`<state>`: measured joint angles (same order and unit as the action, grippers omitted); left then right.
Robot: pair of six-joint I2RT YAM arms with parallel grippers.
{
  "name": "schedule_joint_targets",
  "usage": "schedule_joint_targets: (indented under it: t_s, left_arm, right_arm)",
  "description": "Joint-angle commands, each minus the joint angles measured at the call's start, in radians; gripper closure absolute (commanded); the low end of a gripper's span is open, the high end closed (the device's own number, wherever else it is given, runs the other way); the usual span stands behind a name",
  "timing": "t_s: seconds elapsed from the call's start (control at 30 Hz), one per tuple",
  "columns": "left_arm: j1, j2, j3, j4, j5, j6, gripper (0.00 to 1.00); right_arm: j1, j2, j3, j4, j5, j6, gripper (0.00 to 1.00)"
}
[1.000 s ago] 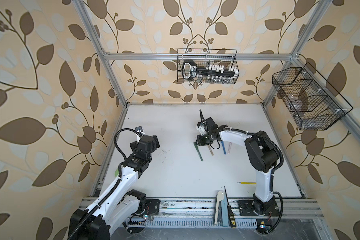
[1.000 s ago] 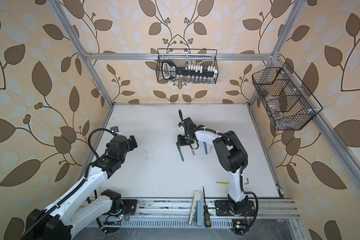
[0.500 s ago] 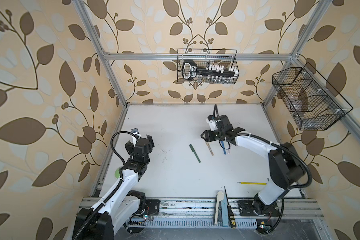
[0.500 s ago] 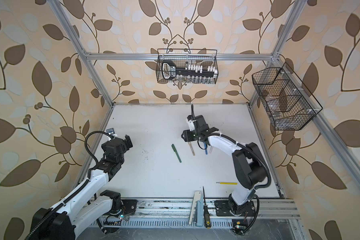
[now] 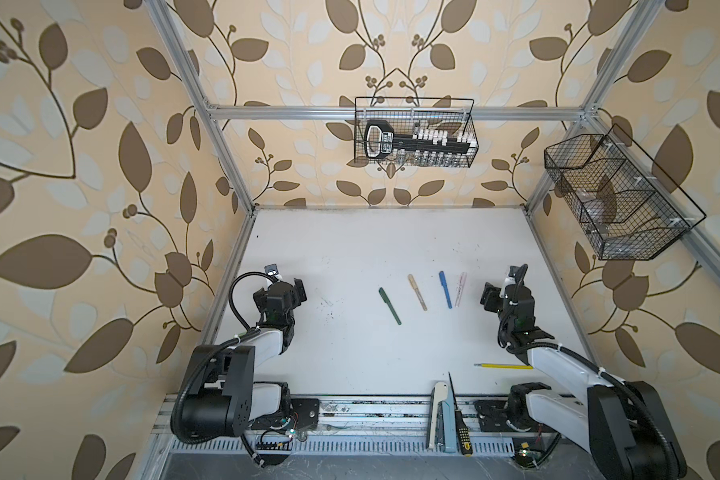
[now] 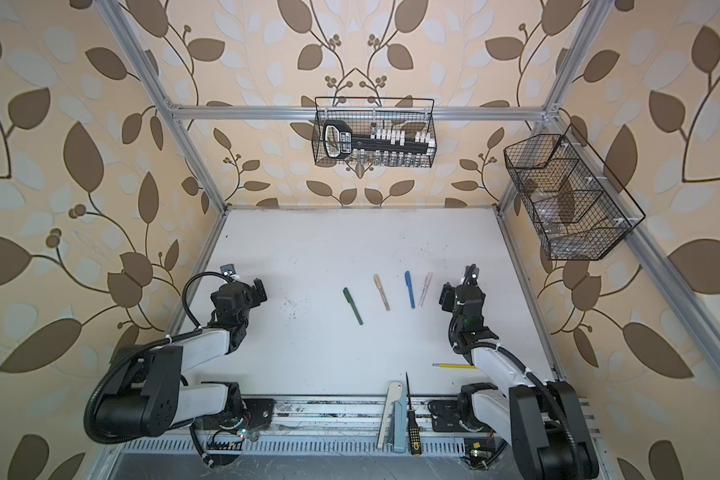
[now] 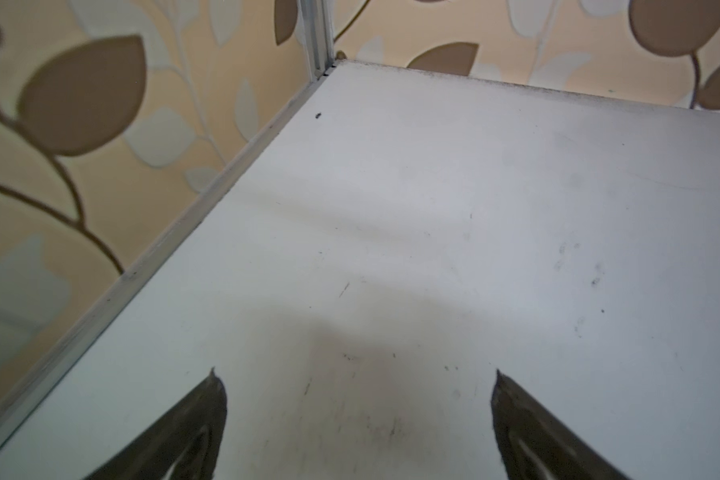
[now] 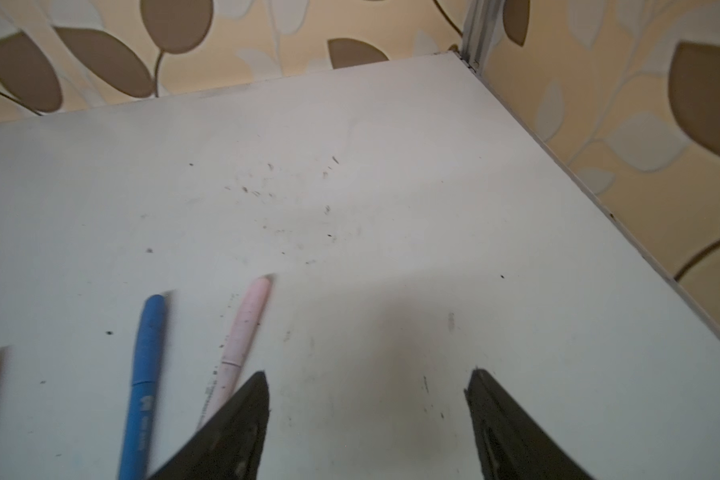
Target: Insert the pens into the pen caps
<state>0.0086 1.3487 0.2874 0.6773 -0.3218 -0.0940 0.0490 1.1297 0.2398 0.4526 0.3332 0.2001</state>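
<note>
- The four pens lie in a loose row on the tabletop (image 5: 350, 249), a little right of centre in both top views: dark green pen (image 5: 390, 306) leftmost, then tan pen (image 5: 417, 292), blue pen (image 5: 445, 289) and pale pink pen (image 5: 460, 289), none touching another
- The right wrist view shows a seam where the blue cap (image 8: 149, 336) and the pink cap (image 8: 246, 324) sit on their barrels; green and tan look capped too, though too small to be sure, so the task looks about finished
- The left tool (image 7: 355, 376) hangs released and empty over bare tabletop at centre left of the top views
- The right tool (image 8: 368, 374) is spread wide and empty, just right of the pink pen
- The pens look light, stiff and smooth, and being round they would likely roll or skid under a glancing touch
- The best hold is probably across the barrel at mid-length, clear of the seam; any seating push should run along the axis, since the thin tip seems the fragile part
</note>
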Motion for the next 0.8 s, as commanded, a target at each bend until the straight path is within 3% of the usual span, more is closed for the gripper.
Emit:
schedule_joint_targets:
  t_s: [0.0,0.1,0.17,0.2,0.27,0.33,0.53,0.77]
  left_arm:
    - [0.014,0.158,0.052,0.167,0.085,0.012,0.01]
    - [0.011,0.133,0.082,0.071,0.067,0.003,0.01]
    - [0.012,0.16,0.053,0.173,0.025,-0.006,0.01]
    - [0.013,0.165,0.055,0.174,0.021,-0.004,0.01]
    - [0.012,0.145,0.078,0.098,0.022,-0.013,0.01]
    - [0.012,0.148,0.077,0.106,0.021,-0.012,0.01]
    - [0.013,0.141,0.08,0.09,0.023,-0.015,0.01]
    - [0.013,0.142,0.079,0.09,0.021,-0.015,0.01]
  right_arm:
    - [-0.014,0.033,0.0,0.259,0.01,-0.068,0.26]
    - [0.016,0.078,-0.121,0.552,0.018,-0.134,0.26]
    - [0.01,0.164,-0.158,0.687,-0.033,-0.15,0.24]
    - [0.016,0.224,-0.147,0.741,-0.036,-0.168,0.01]
    - [0.038,0.201,-0.071,0.563,0.022,-0.149,0.0]
    - [0.012,0.209,-0.103,0.632,-0.009,-0.146,0.0]
    - [0.0,0.214,-0.061,0.558,-0.123,-0.176,0.0]
    - [-0.008,0.212,-0.064,0.56,-0.126,-0.171,0.0]
